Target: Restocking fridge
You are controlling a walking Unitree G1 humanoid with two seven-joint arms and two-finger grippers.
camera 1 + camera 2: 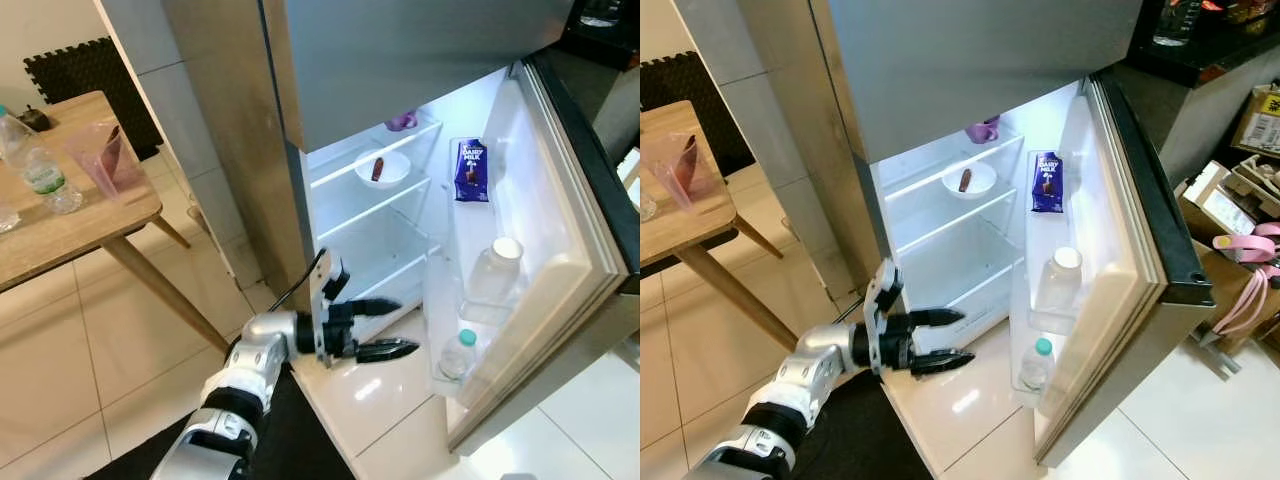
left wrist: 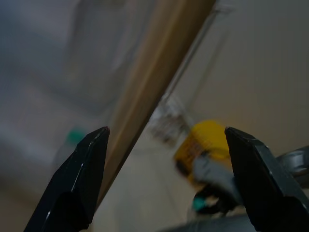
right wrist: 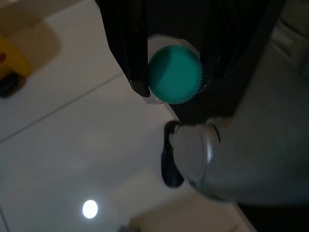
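Observation:
The fridge (image 1: 290,200) stands open with its door (image 1: 560,270) swung to my right. My left gripper (image 1: 405,327) reaches toward the bottom of the fridge, open and empty, with the same wide gap in the left wrist view (image 2: 166,130). In the right wrist view my right gripper (image 3: 176,87) is shut on a bottle with a teal cap (image 3: 175,72), held low over the white floor. The door shelves hold a purple chocolate bar (image 1: 471,170), a large white-capped bottle (image 1: 495,275) and a small teal-capped bottle (image 1: 458,355).
A white bowl (image 1: 382,168) sits on a fridge shelf, with a purple cup (image 1: 402,121) above it. At my left a wooden table (image 1: 80,225) carries water bottles (image 1: 40,175) and a pink jug (image 1: 100,155). Cardboard boxes (image 1: 1240,190) stand beyond the door.

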